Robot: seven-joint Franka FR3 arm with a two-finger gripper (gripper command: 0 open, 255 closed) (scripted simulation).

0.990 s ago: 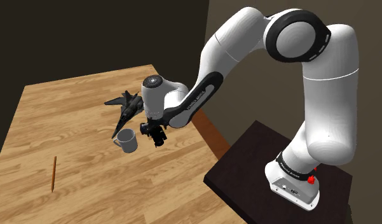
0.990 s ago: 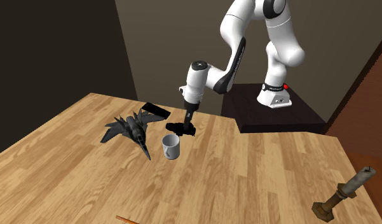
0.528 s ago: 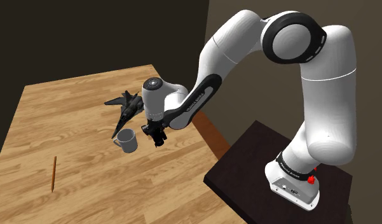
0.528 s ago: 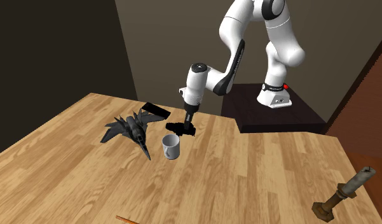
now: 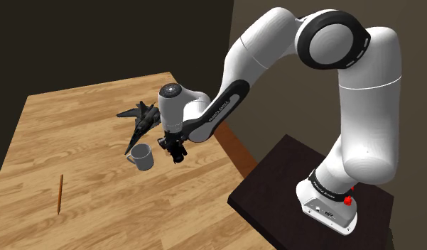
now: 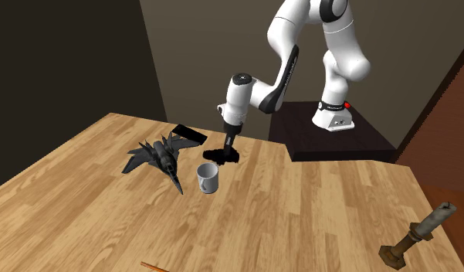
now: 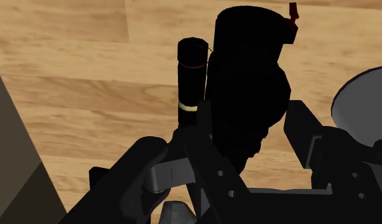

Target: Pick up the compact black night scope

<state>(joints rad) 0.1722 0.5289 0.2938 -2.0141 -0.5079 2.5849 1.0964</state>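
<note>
Wrist view: we see the gripper (image 7: pixel 250 121) clamped on the black night scope (image 7: pixel 246 70), low at the wooden table (image 7: pixel 88 63). We judge it could slip or knock the white mug (image 5: pixel 142 156), nine o'clock of it in shoulder view.

My wooden desk (image 5: pixel 77 135) carries a dark grey jet model (image 6: pixel 157 157), lying flat. White mug (image 6: pixel 208 178) stands upright near the jet's nose, at the jet's 4 o'clock in the second exterior view. Thin brown stick (image 5: pixel 60 193) lies at the mug's 8 o'clock in the shoulder view, well apart. Black flat slab (image 6: pixel 190 134) sits at the jet's 1 o'clock.
</note>
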